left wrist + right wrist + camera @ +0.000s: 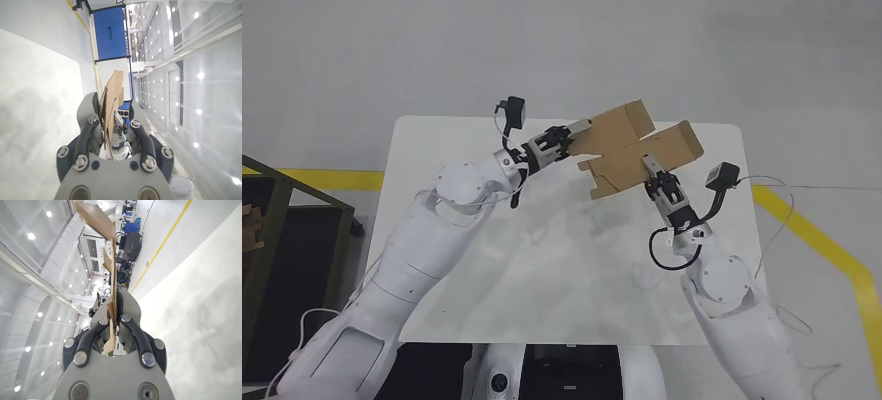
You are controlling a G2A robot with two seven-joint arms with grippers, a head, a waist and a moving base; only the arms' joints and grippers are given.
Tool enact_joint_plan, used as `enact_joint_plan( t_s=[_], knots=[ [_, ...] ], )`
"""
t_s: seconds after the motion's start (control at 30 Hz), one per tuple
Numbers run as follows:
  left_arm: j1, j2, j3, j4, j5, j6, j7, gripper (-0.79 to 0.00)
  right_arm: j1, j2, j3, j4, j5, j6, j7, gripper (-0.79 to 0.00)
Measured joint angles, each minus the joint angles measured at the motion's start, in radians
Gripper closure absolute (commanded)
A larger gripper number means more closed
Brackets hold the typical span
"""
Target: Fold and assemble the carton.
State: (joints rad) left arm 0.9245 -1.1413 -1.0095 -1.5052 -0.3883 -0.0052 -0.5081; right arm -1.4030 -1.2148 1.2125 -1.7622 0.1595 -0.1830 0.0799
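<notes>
One white table (542, 280) under me, with the flattened brown carton (637, 145) held up over its far half, not yet opened into a box. My right gripper (653, 175) pinches the carton's near edge tight. My left gripper (575, 136) has jaws spread around the carton's end, board against one finger (95, 106), gap at the other. Best, I judge: close left squarely on one panel, keep right firm, then ease apart along the creases so nothing tears
</notes>
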Motion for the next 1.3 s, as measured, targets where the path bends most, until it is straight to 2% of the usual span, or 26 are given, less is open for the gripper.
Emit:
enact_joint_plan(
  t_s=[0.23,0.37,0.63,0.7,0.8,0.9,0.93,0.97,1.1,1.3],
  knots=[
    [-0.012,-0.012,0.016,0.012,0.018,0.005,0.006,-0.299,-0.001,-0.005,0.001,-0.002,-0.009,-0.002,0.002,0.0],
    [-0.015,-0.017,0.017,0.008,0.027,0.002,0.009,-0.246,0.004,-0.009,-0.002,0.002,-0.014,0.004,0.005,0.0],
    [-0.013,-0.024,0.014,0.011,0.046,0.009,0.004,-0.2,0.011,-0.016,-0.005,0.011,-0.024,0.008,0.006,0.0],
    [-0.013,-0.026,0.013,0.013,0.049,0.011,0.003,-0.163,0.01,-0.017,-0.005,0.011,-0.026,0.007,0.006,0.0],
    [-0.012,-0.029,0.012,0.015,0.055,0.012,0.003,0.0,0.009,-0.019,-0.004,0.011,-0.03,0.007,0.005,0.0],
    [-0.012,-0.031,0.01,0.016,0.059,0.014,0.001,0.0,0.007,-0.021,-0.003,0.011,-0.032,0.006,0.006,0.0],
    [-0.012,-0.032,0.009,0.016,0.06,0.014,0.0,0.0,0.007,-0.022,-0.002,0.011,-0.033,0.007,0.007,-0.197],
    [-0.011,-0.033,0.008,0.016,0.062,0.014,0.0,0.0,0.006,-0.022,-0.002,0.011,-0.034,0.008,0.007,-0.785],
    [-0.009,-0.034,0.0,0.015,0.067,0.016,-0.003,0.0,0.007,-0.024,0.001,0.013,-0.043,0.004,0.014,-0.785],
    [0.001,-0.031,-0.035,0.015,0.082,0.004,-0.017,0.0,0.012,-0.023,0.042,0.059,-0.011,-0.071,0.047,-0.785]
  ],
)
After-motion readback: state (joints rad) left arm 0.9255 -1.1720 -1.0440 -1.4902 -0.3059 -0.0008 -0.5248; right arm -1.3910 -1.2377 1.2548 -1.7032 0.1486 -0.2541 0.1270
